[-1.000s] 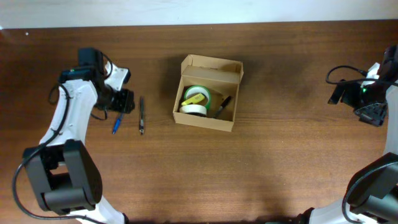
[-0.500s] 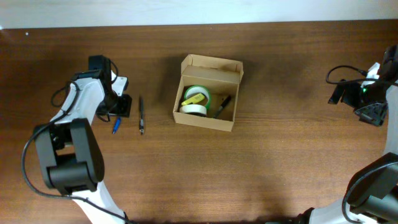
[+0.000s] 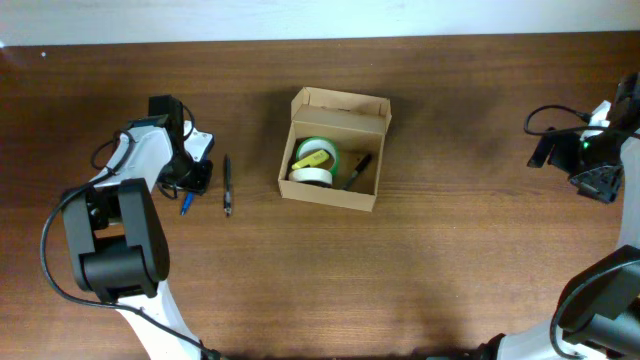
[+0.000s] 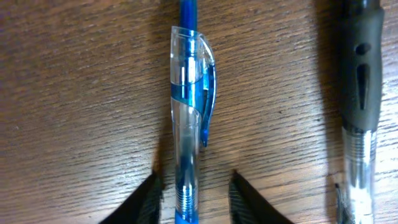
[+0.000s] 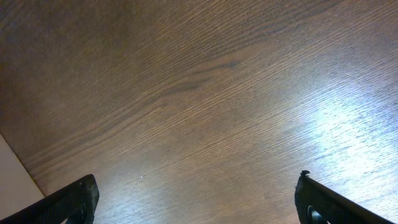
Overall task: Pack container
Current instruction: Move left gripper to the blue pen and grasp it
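Note:
The container (image 3: 326, 193) is a small tan cardboard box at mid-table with its flap lid open toward the back. Inside lie a green tape roll (image 3: 322, 147), a white tape roll (image 3: 311, 175), a yellow item and a black marker (image 3: 358, 170). A blue pen (image 3: 186, 203) lies on the table left of the box. My left gripper (image 3: 195, 175) is low over it. In the left wrist view its open fingers (image 4: 194, 186) straddle the blue pen (image 4: 186, 112) with a gap on each side. My right gripper (image 3: 597, 180) is open and empty at the far right.
A black pen (image 3: 227, 185) lies parallel to the blue one, just to its right, and shows at the right edge of the left wrist view (image 4: 360, 93). The right wrist view shows only bare wood between wide-open fingers (image 5: 196, 199).
My left arm has swung in and its gripper has come down toward the blue pen. The box, pens and right arm have not moved.

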Tool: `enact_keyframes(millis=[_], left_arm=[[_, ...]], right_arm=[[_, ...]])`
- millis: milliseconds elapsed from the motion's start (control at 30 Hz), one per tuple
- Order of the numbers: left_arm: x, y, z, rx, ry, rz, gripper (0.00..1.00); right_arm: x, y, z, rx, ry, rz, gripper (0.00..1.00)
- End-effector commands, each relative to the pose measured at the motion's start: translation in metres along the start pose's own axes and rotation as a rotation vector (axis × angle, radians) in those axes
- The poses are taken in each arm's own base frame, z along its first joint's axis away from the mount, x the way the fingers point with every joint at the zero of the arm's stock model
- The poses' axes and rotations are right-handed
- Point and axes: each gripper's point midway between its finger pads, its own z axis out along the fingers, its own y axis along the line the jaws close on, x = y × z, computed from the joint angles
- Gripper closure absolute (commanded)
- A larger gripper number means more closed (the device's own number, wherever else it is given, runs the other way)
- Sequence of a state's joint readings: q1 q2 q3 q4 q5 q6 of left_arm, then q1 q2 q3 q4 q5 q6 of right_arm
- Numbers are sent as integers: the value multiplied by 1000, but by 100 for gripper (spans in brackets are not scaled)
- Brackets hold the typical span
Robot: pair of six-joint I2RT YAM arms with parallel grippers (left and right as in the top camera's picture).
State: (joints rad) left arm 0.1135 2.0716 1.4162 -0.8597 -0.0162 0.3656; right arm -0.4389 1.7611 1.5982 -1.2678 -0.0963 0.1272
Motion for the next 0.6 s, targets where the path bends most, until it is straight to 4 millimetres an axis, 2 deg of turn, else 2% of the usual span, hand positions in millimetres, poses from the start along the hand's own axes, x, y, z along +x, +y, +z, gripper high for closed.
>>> enact_keyframes(millis=[0,67,167,433,567], left_arm=[[10,-6,23,40,53,66,75],[12,-6,27,45,66,75,79],[12,-4,28,43,62,69,96],[8,-1,25,39,51,64,98],[-4,4,3,34,41,65,98]], right_arm=[[2,1,0,-5,6,3,1],[3,0,0,-4,10,3,1],[4,0,0,-4,13,3,1],[4,0,0,-4,13,4,1],[4,0,0,-4,13,4,1]])
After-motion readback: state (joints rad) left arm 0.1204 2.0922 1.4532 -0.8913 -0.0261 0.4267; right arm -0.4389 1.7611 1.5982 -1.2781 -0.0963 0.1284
